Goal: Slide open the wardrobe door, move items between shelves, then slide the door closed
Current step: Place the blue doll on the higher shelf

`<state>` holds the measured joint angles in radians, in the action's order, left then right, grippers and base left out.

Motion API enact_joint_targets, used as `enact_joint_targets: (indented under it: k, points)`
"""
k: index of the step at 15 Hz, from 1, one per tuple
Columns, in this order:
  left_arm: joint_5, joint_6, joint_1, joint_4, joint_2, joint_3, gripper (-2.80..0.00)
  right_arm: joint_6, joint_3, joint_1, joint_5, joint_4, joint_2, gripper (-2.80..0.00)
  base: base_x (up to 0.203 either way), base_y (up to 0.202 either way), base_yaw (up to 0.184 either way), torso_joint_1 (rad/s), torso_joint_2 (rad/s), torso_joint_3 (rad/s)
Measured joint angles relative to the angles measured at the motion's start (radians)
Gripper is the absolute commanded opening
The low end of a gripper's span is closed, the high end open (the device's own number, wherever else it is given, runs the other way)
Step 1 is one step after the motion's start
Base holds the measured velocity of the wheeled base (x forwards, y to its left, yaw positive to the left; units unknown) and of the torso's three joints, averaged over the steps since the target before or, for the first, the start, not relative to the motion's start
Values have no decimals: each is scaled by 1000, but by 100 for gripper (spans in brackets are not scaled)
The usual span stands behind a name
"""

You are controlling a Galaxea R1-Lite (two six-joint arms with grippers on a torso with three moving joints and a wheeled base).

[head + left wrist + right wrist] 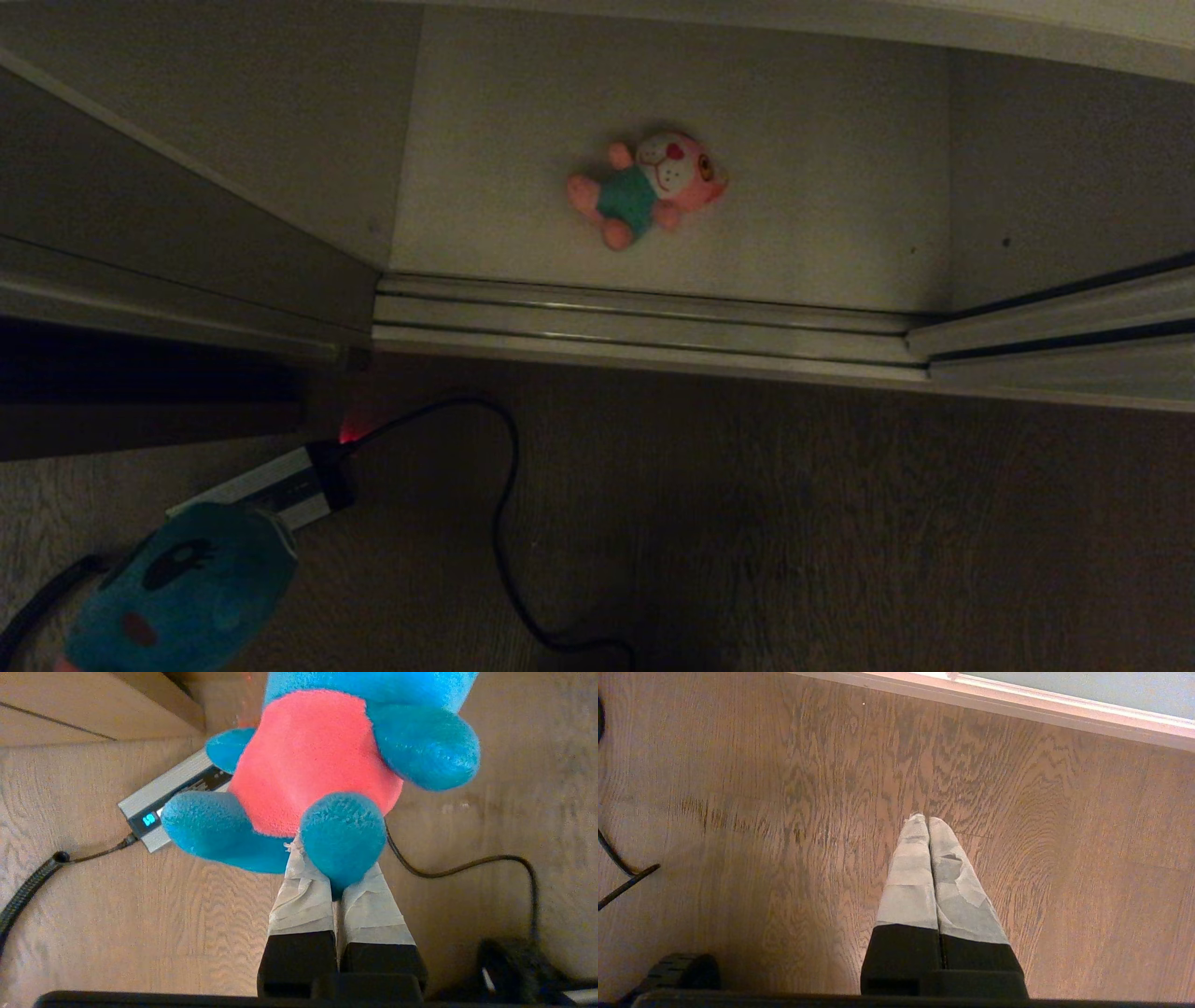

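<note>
The left gripper [334, 877] is clamped on the teal-blue toy [327, 765] (lower left of the head view), over the wooden floor [840, 523]. The pink toy [649, 187] lies upper centre on the white shelf [822, 168]. The right gripper [928, 826] is pressed together, empty.

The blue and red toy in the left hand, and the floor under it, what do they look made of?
The blue toy with the red belly, pinched by the left hand, looks like soft fuzzy plush, its nap visibly fluffy. The brown floor shows printed-looking wood grain with a matte finish, likely laminate or wood.
</note>
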<state>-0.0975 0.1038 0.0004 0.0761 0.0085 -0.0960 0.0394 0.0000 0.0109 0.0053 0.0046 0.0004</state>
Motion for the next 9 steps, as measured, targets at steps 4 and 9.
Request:
enact_joint_targets:
  k: [4, 9]
  points:
    - [-1, -15, 0, -60, -12, 50, -280, 0, 0, 0, 0, 0, 0, -280, 0, 0, 0, 0, 0, 0]
    - [10, -74, 0, -60, -14, 58, -280, 0, 0, 0, 0, 0, 0, -280, 0, 0, 0, 0, 0, 0]
